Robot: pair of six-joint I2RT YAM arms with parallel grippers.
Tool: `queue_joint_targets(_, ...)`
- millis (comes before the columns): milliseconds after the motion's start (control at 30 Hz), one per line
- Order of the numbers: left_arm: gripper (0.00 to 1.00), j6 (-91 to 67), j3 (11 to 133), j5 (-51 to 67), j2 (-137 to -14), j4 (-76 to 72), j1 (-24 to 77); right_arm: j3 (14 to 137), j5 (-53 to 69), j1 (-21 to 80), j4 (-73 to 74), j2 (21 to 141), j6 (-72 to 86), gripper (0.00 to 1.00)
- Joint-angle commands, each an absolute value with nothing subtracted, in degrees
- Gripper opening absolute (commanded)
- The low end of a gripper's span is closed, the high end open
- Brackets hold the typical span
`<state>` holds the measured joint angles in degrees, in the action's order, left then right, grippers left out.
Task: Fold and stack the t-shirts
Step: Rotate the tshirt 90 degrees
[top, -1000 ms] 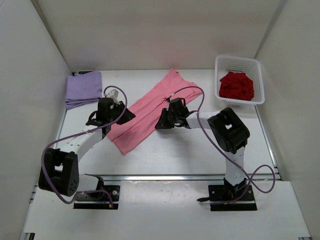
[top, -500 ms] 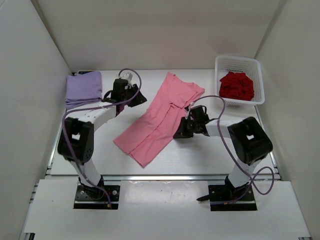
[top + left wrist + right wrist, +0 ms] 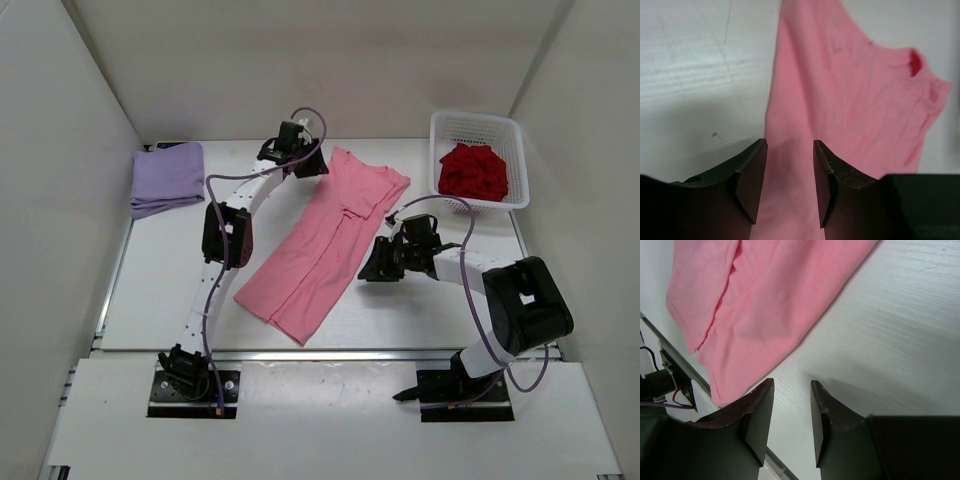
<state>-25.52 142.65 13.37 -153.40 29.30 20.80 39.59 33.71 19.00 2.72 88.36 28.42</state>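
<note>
T-shirts sit in three places in the top view. The pink t-shirt (image 3: 320, 245) lies as a long diagonal strip across the middle of the tabletop (image 3: 170, 270). The lavender t-shirt (image 3: 167, 177) rests folded at the far left corner. The dark red t-shirt (image 3: 473, 170) is bunched inside the white lattice basket (image 3: 482, 206) at the far right, and we see nothing else in that basket. The left arm (image 3: 255, 187) reaches to the pink shirt's far end, and the right arm (image 3: 462, 268) lies low beside its right edge.

From the left wrist, we find the left fingers (image 3: 752, 175) spread above the pink cloth, which shows flat through the gap. They pinch nothing.

From the right wrist, the right fingers (image 3: 757, 415) are also spread. They are over bare tabletop just beside the pink shirt's edge and grip nothing.
</note>
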Motion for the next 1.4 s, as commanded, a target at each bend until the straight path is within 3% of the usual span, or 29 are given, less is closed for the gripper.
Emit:
queue_joint_targets(0,0.53,-26.19,141.45,13.0,-151.72,31.95,19.87,38.76,35.77,19.6,-1.32,85.78,28.04,0.32)
queue_joint_targets(67,0.52,-26.2,138.16,13.62,-151.61,29.19,19.86,38.76,35.86,19.6,-1.85,85.87,28.39,0.32)
queue_joint_targets(167,0.5,-25.32,149.81,14.58,-158.53,35.75,20.48,38.58,35.33,19.07,-1.67,84.82,28.48,0.32)
queue_joint_targets(267,0.47,-24.96,144.17,15.29,-157.59,32.79,21.8,38.14,35.77,18.98,-2.81,83.94,29.35,0.32)
queue_joint_targets(333,0.34,-25.57,142.82,15.12,-158.02,31.46,22.15,38.15,36.04,18.54,-2.99,83.59,29.18,0.32)
queue_joint_targets(400,0.12,-27.85,147.28,15.81,-160.21,32.17,22.06,38.06,35.69,18.28,-3.25,82.89,29.44,0.31)
queue_joint_targets(500,0.0,-33.2,146.79,18.46,-159.97,27.52,20.05,36.92,35.24,18.45,-3.78,82.18,29.09,0.32)
queue_joint_targets(767,0.0,-38.66,142.83,15.29,-153.72,21.8,10.03,36.91,35.85,16.0,-4.39,83.58,29.35,0.36)
queue_joint_targets(867,0.17,-37.89,142.73,15.38,-153.55,21.88,8.53,37.09,37.35,15.65,-5.8,85.25,29.97,0.37)
queue_joint_targets(933,0.39,-37.62,141.77,18.36,-152.85,21.8,8.61,38.4,37.18,15.64,-5.45,86.31,30.14,0.37)
queue_joint_targets(967,0.43,-37.01,141.33,19.76,-152.32,22.58,8.79,39.28,36.66,15.3,-5.45,86.83,30.49,0.38)
queue_joint_targets(1067,0.7,-33.85,139.23,18.46,-148.63,26.01,9.75,42.61,35.59,15.12,-5.36,89.73,31.46,0.38)
queue_joint_targets(1100,0.84,-32.27,136.26,16.28,-146.1,27.23,10.1,42.97,35.51,15.64,-6.06,90.78,31.73,0.38)
queue_joint_targets(1167,0.99,-30.6,128.47,13.02,-140.65,26.73,10.72,43.68,35.07,17.47,-7.73,91.84,32.95,0.38)
queue_joint_targets(1367,0.99,-36.46,82.87,15.28,-114.46,3.53,8.53,45.17,31.2,26.09,-6.33,93.95,31.47,0.41)
